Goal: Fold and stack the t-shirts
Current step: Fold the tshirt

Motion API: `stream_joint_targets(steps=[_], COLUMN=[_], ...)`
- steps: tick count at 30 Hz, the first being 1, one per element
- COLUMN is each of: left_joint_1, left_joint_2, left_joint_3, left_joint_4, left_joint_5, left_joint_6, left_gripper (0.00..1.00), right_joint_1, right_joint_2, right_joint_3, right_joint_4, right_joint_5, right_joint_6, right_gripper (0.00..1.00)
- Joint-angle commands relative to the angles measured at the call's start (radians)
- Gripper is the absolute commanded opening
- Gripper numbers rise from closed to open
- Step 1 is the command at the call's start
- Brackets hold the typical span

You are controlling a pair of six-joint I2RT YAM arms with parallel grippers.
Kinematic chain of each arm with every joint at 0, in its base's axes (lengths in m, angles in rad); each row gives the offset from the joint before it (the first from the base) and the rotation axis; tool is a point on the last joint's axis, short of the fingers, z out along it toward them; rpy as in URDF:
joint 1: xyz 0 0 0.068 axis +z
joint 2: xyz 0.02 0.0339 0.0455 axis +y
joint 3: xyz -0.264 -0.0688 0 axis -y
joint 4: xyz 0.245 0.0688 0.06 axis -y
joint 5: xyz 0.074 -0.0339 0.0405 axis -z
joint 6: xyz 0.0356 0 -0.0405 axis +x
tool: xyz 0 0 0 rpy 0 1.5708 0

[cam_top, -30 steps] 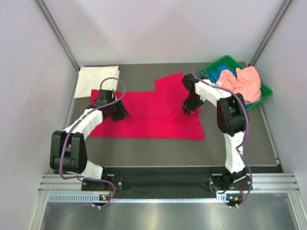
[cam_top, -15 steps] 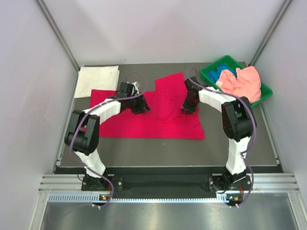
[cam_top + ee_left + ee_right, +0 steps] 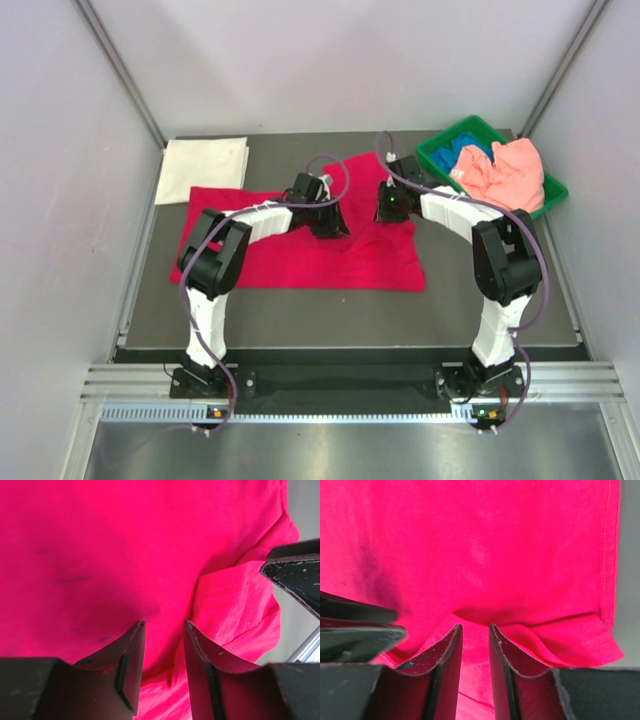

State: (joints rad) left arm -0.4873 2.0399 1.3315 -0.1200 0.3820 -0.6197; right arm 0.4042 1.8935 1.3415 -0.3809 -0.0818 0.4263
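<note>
Your crimson-red t-shirt (image 3: 330, 262) is lying spread out in the middle of the table (image 3: 300, 315), and both your arms are reaching over it, grippers hanging close together near its far-middle part. Your right gripper (image 3: 475, 630) is sitting nearly closed, holding nothing, with the red cloth just below its fingertips. Your left gripper (image 3: 162, 630) is standing narrow too, with red cloth showing in the gap, but I can't tell if it's actually gripping anything. The white t-shirt (image 3: 205, 160) is lying folded square at the far left corner. The salmon-pink t-shirt (image 3: 505, 170) and the blue t-shirt (image 3: 465, 150) are sitting bunched in the green bin (image 3: 478, 125) at far right.
</note>
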Motion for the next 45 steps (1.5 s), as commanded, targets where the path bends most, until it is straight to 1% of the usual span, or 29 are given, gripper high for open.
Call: stream_joint_targets(steps=[1, 2, 5, 6, 7, 9, 12, 15, 25, 29, 33, 36, 37, 40, 44, 45], left_joint_1=[-0.022, -0.025, -0.037, -0.042, -0.045, -0.053, -0.057, -0.065, -0.091, -0.097, -0.1, -0.103, -0.105, -0.112, -0.119, -0.122], left_joint_2=[0.035, 0.043, 0.055, 0.055, 0.055, 0.054, 0.049, 0.052, 0.06, 0.06, 0.066, 0.062, 0.062, 0.051, 0.036, 0.029], left_joint_3=[0.06, 0.066, 0.074, 0.074, 0.074, 0.072, 0.071, 0.078, 0.087, 0.097, 0.115, 0.12, 0.121, 0.126, 0.126, 0.127], left_joint_4=[0.071, 0.071, 0.074, 0.077, 0.083, 0.1, 0.109, 0.112, 0.108, 0.102, 0.092, 0.083, 0.069, 0.051, 0.017, 0.011], left_joint_5=[0.024, 0.031, 0.038, 0.04, 0.043, 0.061, 0.067, 0.066, 0.064, 0.055, 0.052, 0.041, 0.034, -0.003, -0.057, -0.067], left_joint_6=[-0.029, -0.031, -0.029, -0.029, -0.029, -0.034, -0.038, -0.037, -0.035, -0.035, -0.034, -0.031, -0.029, -0.011, -0.006, -0.005], left_gripper=[0.41, 0.41, 0.42, 0.42, 0.42, 0.42, 0.42, 0.42, 0.38, 0.29, 0.14, 0.07, 0.01, 0.0, 0.0, 0.0], right_joint_1=[0.004, 0.004, -0.011, -0.036, -0.05, -0.096, -0.136, -0.154, -0.194, -0.194, -0.191, -0.192, -0.192, -0.192, -0.192, -0.192], right_joint_2=[-0.051, -0.053, -0.068, -0.07, -0.071, -0.076, -0.082, -0.085, -0.04, -0.022, -0.005, 0.003, 0.003, 0.01, 0.039, 0.042], right_joint_3=[-0.007, -0.005, -0.001, 0.002, 0.016, 0.018, 0.007, -0.007, -0.004, -0.01, -0.016, -0.016, -0.016, -0.013, 0.002, 0.001], right_joint_4=[0.062, 0.053, -0.018, -0.051, -0.135, -0.221, -0.266, -0.263, -0.204, -0.185, -0.187, -0.19, -0.191, -0.191, -0.184, -0.176], right_joint_5=[-0.009, -0.003, 0.071, 0.152, 0.19, 0.244, 0.249, 0.269, 0.255, 0.225, 0.209, 0.209, 0.214, 0.217, 0.197, 0.189], right_joint_6=[-0.069, -0.066, 0.015, 0.105, 0.158, 0.294, 0.397, 0.436, 0.457, 0.457, 0.474, 0.48, 0.483, 0.491, 0.491, 0.493], right_gripper=[0.28, 0.28, 0.29, 0.3, 0.3, 0.3, 0.3, 0.31, 0.32, 0.32, 0.31, 0.31, 0.31, 0.3, 0.24, 0.16])
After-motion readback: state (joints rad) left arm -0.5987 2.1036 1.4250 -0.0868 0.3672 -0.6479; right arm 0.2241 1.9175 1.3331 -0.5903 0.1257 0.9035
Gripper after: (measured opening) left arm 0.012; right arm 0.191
